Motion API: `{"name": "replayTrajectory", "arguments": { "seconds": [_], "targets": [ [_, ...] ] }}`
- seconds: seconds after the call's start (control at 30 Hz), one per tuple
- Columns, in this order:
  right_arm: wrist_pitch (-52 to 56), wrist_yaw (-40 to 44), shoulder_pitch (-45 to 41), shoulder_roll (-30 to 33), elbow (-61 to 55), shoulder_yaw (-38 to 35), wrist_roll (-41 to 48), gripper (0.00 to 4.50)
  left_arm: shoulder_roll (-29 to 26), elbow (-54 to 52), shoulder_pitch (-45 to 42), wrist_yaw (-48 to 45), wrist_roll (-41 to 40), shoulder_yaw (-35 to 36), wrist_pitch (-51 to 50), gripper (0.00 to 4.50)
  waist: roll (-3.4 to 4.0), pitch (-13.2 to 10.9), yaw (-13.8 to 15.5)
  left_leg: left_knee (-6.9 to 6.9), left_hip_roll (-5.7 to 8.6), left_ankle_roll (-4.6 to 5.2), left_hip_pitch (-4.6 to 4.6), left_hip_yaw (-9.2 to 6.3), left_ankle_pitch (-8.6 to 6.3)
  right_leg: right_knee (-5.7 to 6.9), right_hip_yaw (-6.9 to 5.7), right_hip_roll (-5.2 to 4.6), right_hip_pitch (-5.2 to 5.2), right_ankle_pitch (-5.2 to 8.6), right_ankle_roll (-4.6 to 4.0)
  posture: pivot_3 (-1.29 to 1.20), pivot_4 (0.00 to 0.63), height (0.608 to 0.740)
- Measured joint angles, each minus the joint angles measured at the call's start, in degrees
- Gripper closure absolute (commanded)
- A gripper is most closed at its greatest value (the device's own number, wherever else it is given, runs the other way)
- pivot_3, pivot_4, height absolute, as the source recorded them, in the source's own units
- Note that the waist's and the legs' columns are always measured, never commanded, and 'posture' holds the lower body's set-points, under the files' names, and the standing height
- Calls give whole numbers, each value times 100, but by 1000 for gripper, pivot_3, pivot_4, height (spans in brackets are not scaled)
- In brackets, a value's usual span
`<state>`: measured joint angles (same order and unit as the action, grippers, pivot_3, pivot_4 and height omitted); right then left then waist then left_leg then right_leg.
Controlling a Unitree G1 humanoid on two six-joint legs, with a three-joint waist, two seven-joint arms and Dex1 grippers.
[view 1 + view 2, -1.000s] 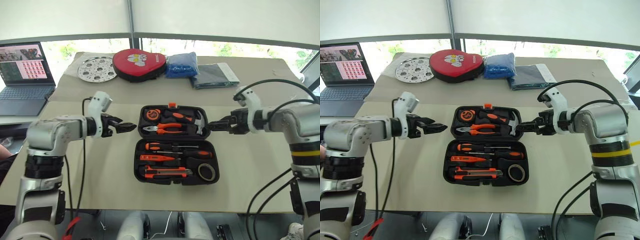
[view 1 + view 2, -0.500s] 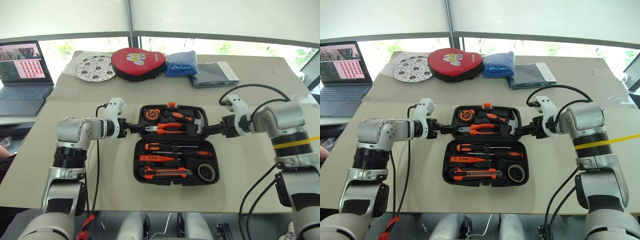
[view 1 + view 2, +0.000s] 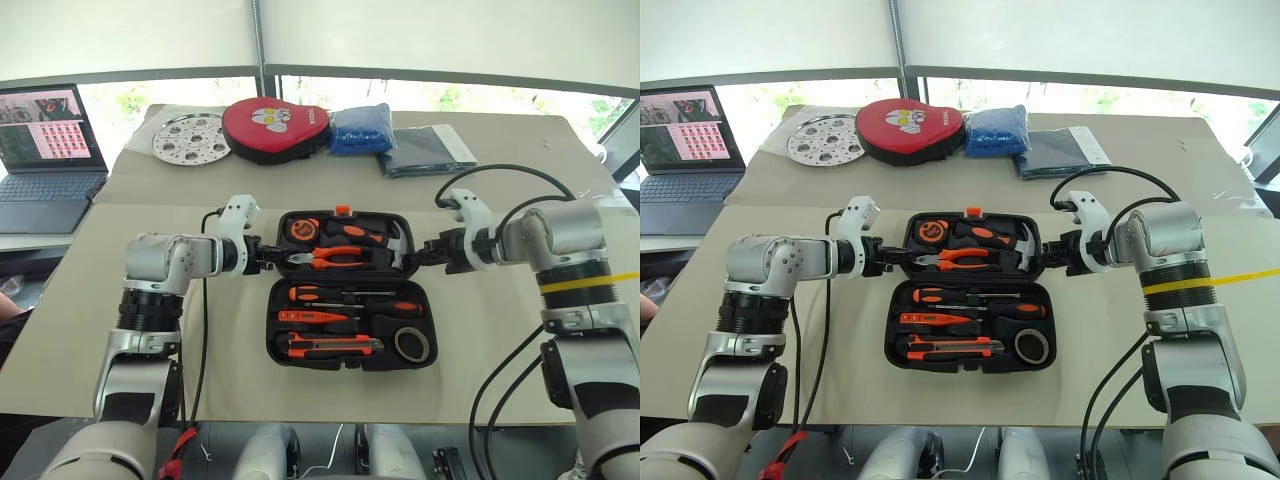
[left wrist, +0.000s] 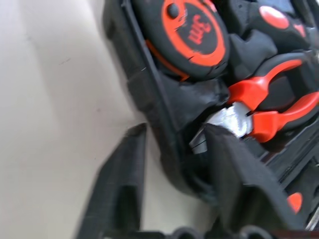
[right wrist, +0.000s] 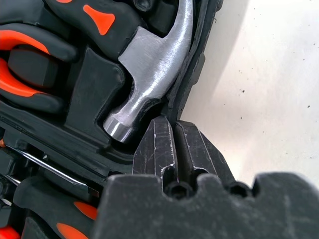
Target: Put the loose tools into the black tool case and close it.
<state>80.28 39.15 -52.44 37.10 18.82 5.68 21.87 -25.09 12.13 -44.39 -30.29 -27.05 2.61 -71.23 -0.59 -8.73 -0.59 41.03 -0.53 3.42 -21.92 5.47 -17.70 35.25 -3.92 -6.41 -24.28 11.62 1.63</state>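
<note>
The black tool case [image 3: 345, 283] lies open flat on the table. Its near half holds the loose tools in moulded slots: two screwdrivers [image 3: 330, 294] [image 3: 395, 308], the tester pen [image 3: 315, 316], the utility knife [image 3: 330, 346] and the tape roll [image 3: 412, 344]. The far half holds a tape measure [image 4: 192, 35], pliers [image 3: 335, 258] and a hammer [image 5: 149, 69]. My left gripper [image 4: 177, 130] is open over the far half's left wall, one finger outside and one inside. My right gripper [image 5: 173, 122] is shut on that half's right rim beside the hammer head.
At the table's far side lie a perforated metal disc [image 3: 192, 137], a red round pouch [image 3: 277, 128], a blue bag [image 3: 362, 127] and a dark folded sheet [image 3: 430, 150]. An open laptop [image 3: 45, 150] stands far left. Cables loop from both wrists.
Both arms swung inward from beside the case to the two ends of its far half. The left gripper is still open and the right one is shut at its edges.
</note>
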Motion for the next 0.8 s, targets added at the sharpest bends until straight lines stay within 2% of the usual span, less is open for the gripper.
{"name": "replayTrajectory", "arguments": {
  "seconds": [0.07,0.27,0.4,0.47,0.5,0.57,0.67,0.77,0.8],
  "targets": [
    [-14,-51,44,-45,-10,-91,0,4500,18,-13,22,16,-15,95,-11,4427,1,0,3,1,-2,-1,9,-1,1,3,0,0,8,0,0,0,150,740],
    [-361,11,616,-152,-658,-667,233,4500,148,-595,894,-182,-243,671,762,4475,1,0,-24,-7,-18,-14,12,4,9,23,15,4,-7,-3,-5,0,150,740],
    [-1631,310,1488,-136,-1652,-918,331,4500,4,-1140,1737,-849,-210,823,2167,4475,4,-1,-44,-19,-17,-22,-27,25,13,38,20,7,-71,-3,-7,0,150,740],
    [-2484,526,1996,9,-2162,-915,249,4500,-86,-1285,2132,-1259,19,738,3281,4475,4,-1,-21,-16,-9,-24,-41,36,15,46,15,7,-90,-3,-7,0,150,740],
    [-3304,692,2419,195,-2476,-826,39,4500,-176,-1318,2326,-1517,261,614,4103,4475,4,-2,-6,-19,-9,-23,-45,53,15,40,12,8,-91,-3,-8,0,150,740],
    [-4307,824,2862,330,-2716,-705,-256,4500,-246,-1352,2547,-1753,496,573,4938,4475,4,-2,22,-18,-2,-23,-44,79,15,35,9,4,-87,-2,-7,0,150,740],
    [-6846,818,3812,598,-2765,-555,-1102,4500,-522,-1226,3074,-2310,1086,400,7182,4475,2,-3,47,-19,-7,-21,-37,88,15,-16,12,-1,-75,-2,-7,0,150,740],
    [-8891,549,4373,763,-2471,-551,-1808,4500,-758,-935,3483,-2555,1564,301,9016,4475,2,-3,57,-18,-15,-21,-19,91,14,-21,11,0,-55,-3,-9,0,150,740],
    [-9266,452,4462,784,-2378,-551,-1962,4500,-818,-881,3561,-2571,1643,280,9357,4475,2,-3,64,-18,-20,-20,-3,90,14,-24,10,0,-36,-3,-10,0,150,740]
  ]
}}
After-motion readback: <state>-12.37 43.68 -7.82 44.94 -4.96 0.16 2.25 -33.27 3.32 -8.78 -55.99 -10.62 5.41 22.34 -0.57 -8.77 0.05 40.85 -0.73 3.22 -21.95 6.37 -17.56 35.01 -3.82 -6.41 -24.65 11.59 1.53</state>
